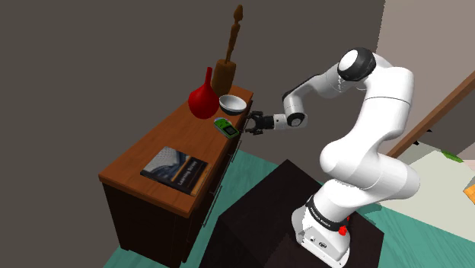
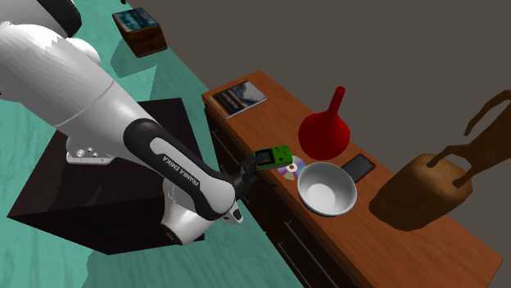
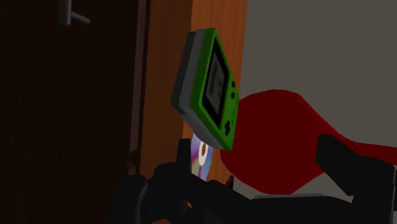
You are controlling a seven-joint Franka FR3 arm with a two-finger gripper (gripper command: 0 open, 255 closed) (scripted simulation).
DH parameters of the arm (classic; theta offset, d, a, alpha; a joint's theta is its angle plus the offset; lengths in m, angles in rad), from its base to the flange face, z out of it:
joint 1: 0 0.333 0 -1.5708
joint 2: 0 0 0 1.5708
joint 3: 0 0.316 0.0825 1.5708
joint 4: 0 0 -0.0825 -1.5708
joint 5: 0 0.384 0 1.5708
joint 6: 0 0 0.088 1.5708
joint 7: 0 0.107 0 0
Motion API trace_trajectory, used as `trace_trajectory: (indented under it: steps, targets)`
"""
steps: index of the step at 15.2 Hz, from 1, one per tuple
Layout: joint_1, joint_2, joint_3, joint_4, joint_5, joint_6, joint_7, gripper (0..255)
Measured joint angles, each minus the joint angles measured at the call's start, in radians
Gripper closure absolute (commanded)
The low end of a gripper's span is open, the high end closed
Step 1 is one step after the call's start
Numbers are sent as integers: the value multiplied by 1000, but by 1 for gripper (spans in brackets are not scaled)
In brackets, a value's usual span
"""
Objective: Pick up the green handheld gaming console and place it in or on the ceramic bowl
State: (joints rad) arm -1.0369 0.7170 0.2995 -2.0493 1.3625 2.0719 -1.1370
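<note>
Claw (image 1: 249, 124) is sitting open, gripping nothing. In the wrist view both fingers are standing well apart, with the green console (image 3: 210, 86) ahead of them, not between them. Console is tilting up on one corner at the front edge of the dresser (image 1: 152, 148), over a CD (image 2: 288, 170), near the red vase (image 1: 202, 101). White bowl (image 1: 232, 106) is sitting just beside the CD, further in on the top. Can't tell whether a finger is touching the console's low corner.

Handling, my guess: rigid plastic shell, light, smooth so a bit slippery, with the screen face being the fragile part. I'm planning to pinch across the two long side edges near the middle, not face-and-back and not a corner. Tilted at the edge like this, it's looking easy to knock off the dresser, so I'm aiming to close slow and square. Bowl is looking small, so the console is likely ending up slanted against the rim.
</note>
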Motion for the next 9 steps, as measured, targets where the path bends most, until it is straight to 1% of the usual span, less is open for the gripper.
trace_trajectory:
  steps: [1, 3, 9]
  targets:
    - [-7, 22, 4, 3, 15, -10, -20, 0]
    - [-5, 44, 13, 9, 35, -9, -39, 0]
    - [26, 80, 37, 33, 75, 26, -54, 0]
